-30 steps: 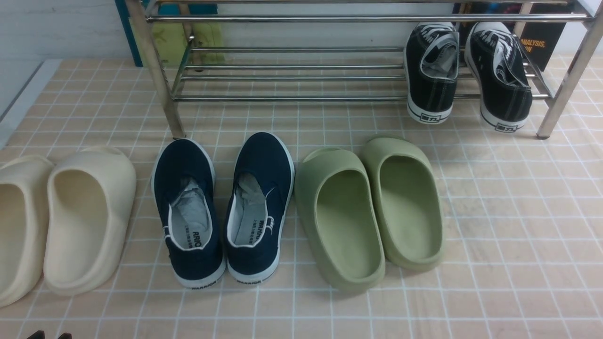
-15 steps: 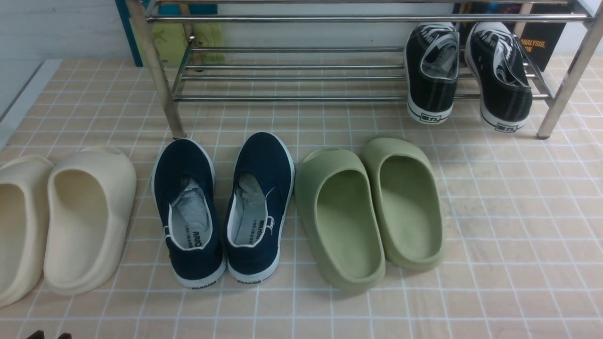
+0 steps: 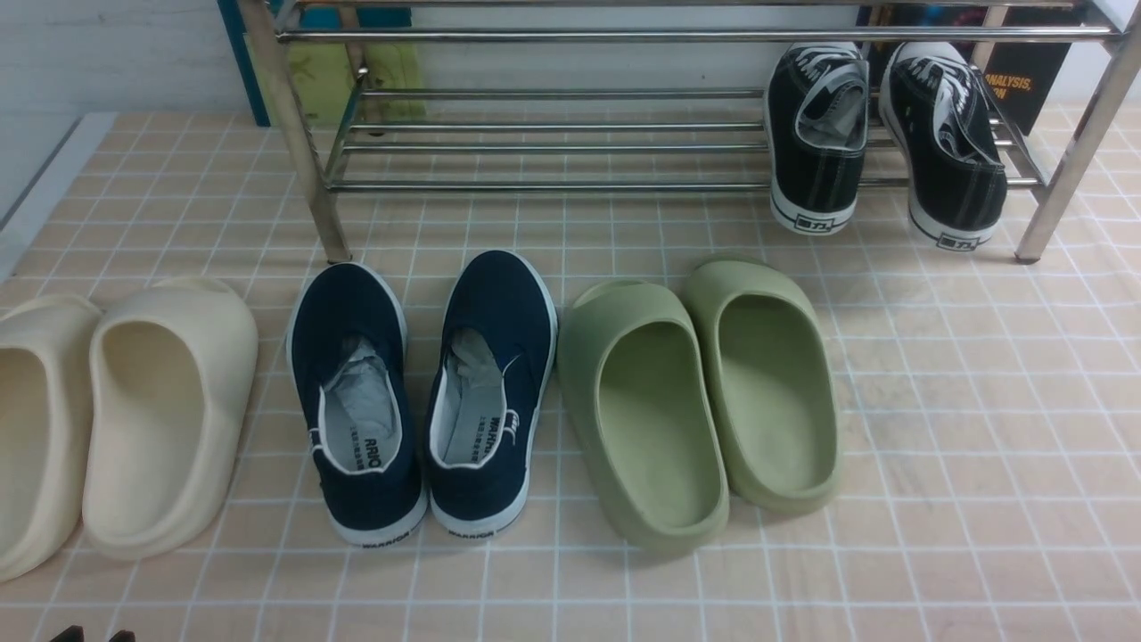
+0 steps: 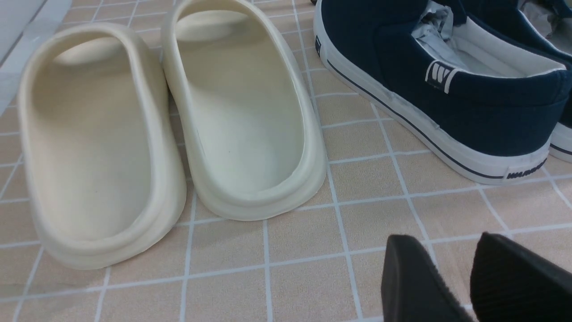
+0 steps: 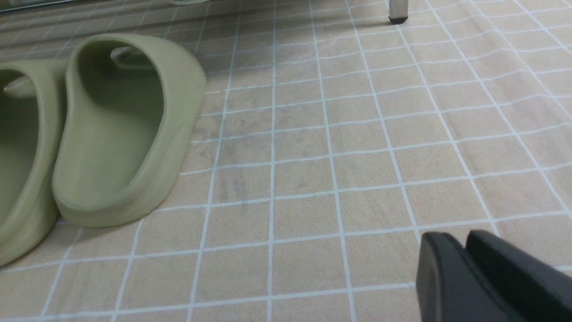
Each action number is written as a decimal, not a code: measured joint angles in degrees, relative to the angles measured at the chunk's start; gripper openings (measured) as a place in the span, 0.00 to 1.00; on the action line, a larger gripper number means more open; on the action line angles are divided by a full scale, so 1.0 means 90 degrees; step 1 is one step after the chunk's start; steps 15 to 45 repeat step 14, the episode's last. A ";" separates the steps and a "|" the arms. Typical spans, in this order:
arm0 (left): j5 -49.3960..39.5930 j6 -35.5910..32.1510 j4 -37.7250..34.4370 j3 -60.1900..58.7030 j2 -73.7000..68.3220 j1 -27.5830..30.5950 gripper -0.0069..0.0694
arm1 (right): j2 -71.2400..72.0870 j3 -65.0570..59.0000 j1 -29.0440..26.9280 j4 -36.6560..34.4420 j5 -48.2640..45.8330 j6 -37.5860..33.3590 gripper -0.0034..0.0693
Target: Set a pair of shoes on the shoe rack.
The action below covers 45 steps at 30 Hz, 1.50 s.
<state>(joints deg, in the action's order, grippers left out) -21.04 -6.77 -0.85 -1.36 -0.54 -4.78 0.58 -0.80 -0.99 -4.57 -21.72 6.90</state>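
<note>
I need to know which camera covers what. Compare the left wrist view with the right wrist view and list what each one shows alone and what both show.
Only the left wrist view: the cream slippers, a navy slip-on shoe and the left hand, fingers apart and holding nothing.
Only the right wrist view: the green slippers, one foot of the shoe rack and the right hand, fingers nearly together and holding nothing.
Both: the tan tiled floor. Neither shows the black sneakers.
</note>
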 joint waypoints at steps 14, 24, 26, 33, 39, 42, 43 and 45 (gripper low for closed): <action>0.0000 0.0000 0.0000 0.0000 0.0000 0.0000 0.40 | 0.0000 0.0000 0.0000 0.0000 -0.0001 0.0000 0.18; 0.0000 0.0000 0.0000 0.0000 0.0000 0.0000 0.40 | 0.0000 0.0000 0.0000 0.0000 -0.0001 0.0000 0.18; 0.0000 0.0000 0.0000 0.0000 0.0000 0.0000 0.40 | 0.0000 0.0000 0.0000 0.0000 -0.0001 0.0000 0.18; 0.0000 0.0000 0.0000 0.0000 0.0000 0.0000 0.40 | 0.0000 0.0000 0.0000 0.0000 -0.0001 0.0000 0.18; 0.0000 0.0000 0.0000 0.0000 0.0000 0.0000 0.40 | 0.0000 0.0000 0.0000 0.0000 -0.0001 0.0000 0.18; 0.0000 0.0000 0.0000 0.0000 0.0000 0.0000 0.40 | 0.0000 0.0000 0.0000 0.0000 -0.0001 0.0000 0.18; 0.0000 0.0000 0.0000 0.0000 0.0000 0.0000 0.40 | 0.0000 0.0000 0.0000 0.0000 -0.0001 0.0000 0.18; 0.0000 0.0000 0.0000 0.0000 0.0000 0.0000 0.40 | 0.0000 0.0000 0.0000 0.0000 -0.0001 0.0000 0.18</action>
